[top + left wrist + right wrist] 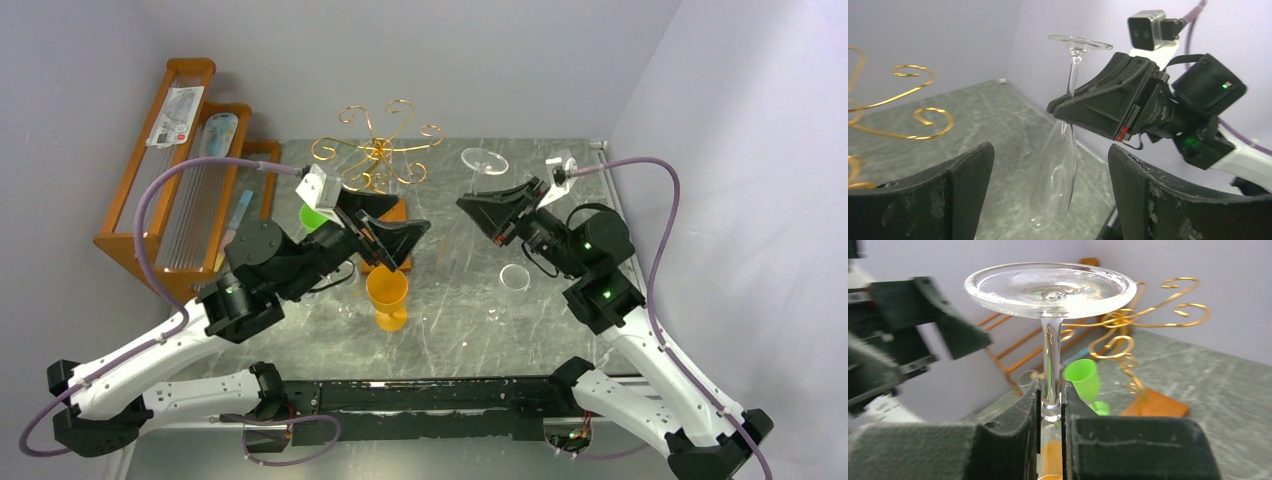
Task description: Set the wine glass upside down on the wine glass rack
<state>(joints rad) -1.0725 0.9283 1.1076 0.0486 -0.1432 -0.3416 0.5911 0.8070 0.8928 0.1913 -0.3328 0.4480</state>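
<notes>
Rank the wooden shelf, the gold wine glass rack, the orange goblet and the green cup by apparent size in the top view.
1. wooden shelf
2. wine glass rack
3. orange goblet
4. green cup, though the left arm hides part of it, so its place below the goblet is unsure.

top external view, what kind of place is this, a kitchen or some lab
Probably a robot test cell, not a kitchen: left arm and right arm bolted to a marble-look table enclosed by bare walls, with staged props like the gold wine glass rack.
</notes>
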